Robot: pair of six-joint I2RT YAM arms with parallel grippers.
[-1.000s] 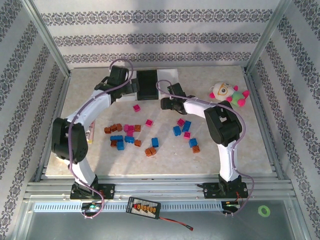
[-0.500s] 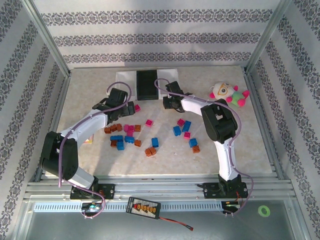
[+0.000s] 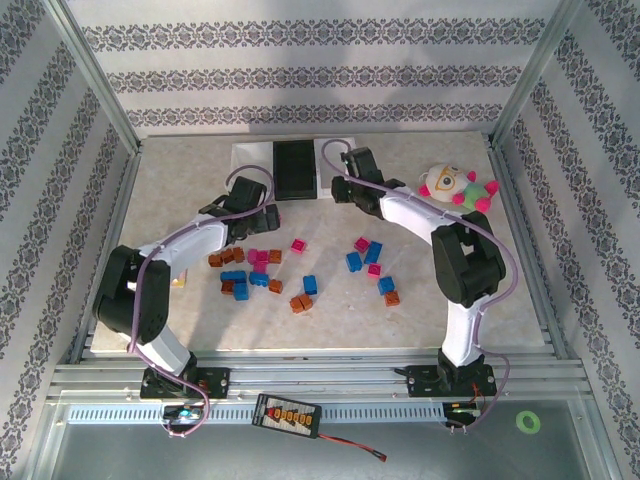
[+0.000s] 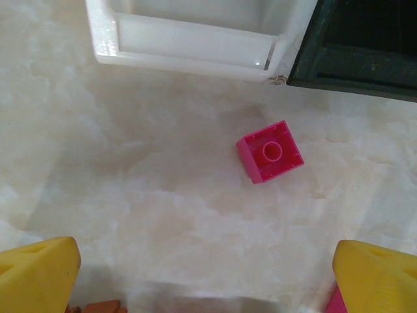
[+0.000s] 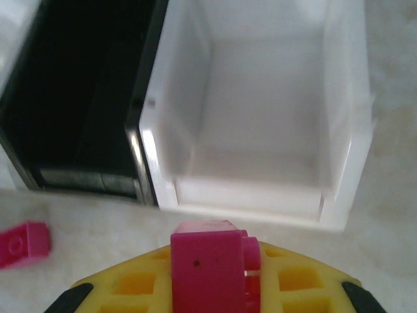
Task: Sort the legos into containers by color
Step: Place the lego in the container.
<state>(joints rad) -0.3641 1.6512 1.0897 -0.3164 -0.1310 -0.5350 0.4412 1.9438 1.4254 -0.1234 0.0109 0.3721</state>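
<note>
My right gripper point(image 5: 212, 280) is clamped on a small magenta pink studded plastic brick point(image 5: 210, 257), held just near of the right-hand white rectangular bin point(image 5: 247, 195). It looks light, rigid and slick, so I'd pinch the flat opposite sides. My left gripper point(image 4: 208, 277) gapes wide above a loose pink brick point(image 4: 270, 152) lying near the left white bin point(image 4: 189, 45). The black middle bin point(image 5: 78, 176) is too dark inside to read, and the pads hide how deeply they bite.
</note>
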